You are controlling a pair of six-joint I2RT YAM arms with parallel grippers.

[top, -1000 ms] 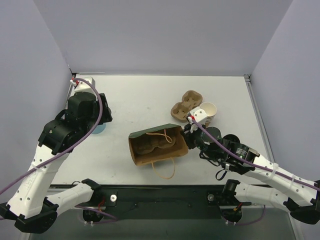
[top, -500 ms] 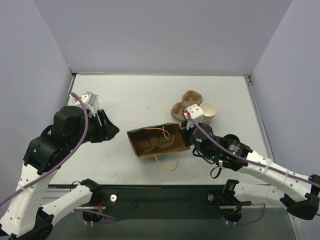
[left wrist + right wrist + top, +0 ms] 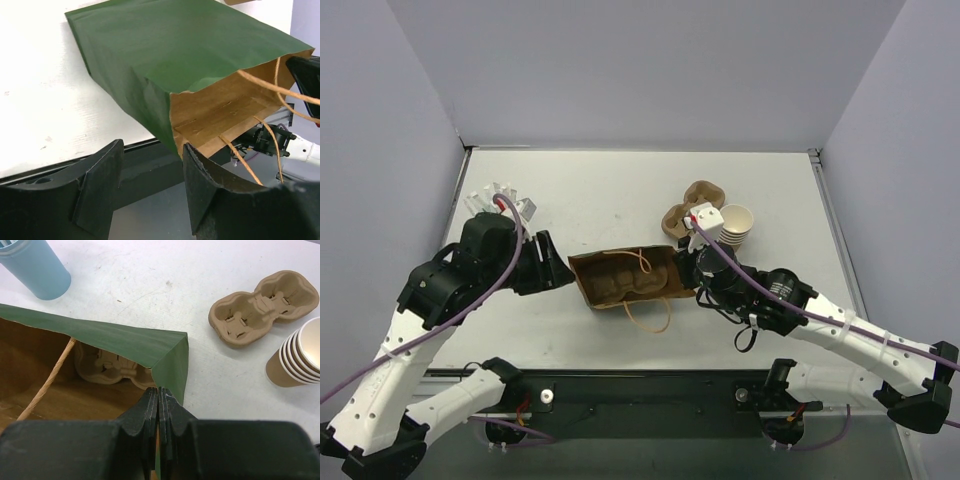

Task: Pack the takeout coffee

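Desk (image 3: 620, 190): white, carrying everything below.
Bag (image 3: 165, 45): green outside, kraft brown inside, standing upright with twine handles loose at the mouth; long axis across the desk, left to right, between the two arms.
Left pincer (image 3: 152, 143): spread and holding nothing, just beside the bag's left end, level with the near corner of the mouth.
Right pincer (image 3: 158, 392): pressed together on the bag's edge at the far-right corner of the mouth, pinching the paper wall (propping the mouth open, by the look of it).
Loose pulp carrier (image 3: 262, 307): on the desk beyond the bag, near the cup stack.
Second pulp carrier (image 3: 107, 365): inside the bag, lying on its bottom.
Cup stack (image 3: 295, 357): tan, unlidded, white inside, just beside the loose carrier.
Blue cup (image 3: 35, 265): upright, apart from the bag, seen only from the right wrist.
Takeout coffee: in no view; place and bearing from either pincer impossible to tell.
Key relation: mouth held by the right arm, so probably next the free left arm grips the mouth's left edge.
Writing: none legible anywhere; no brand or label.
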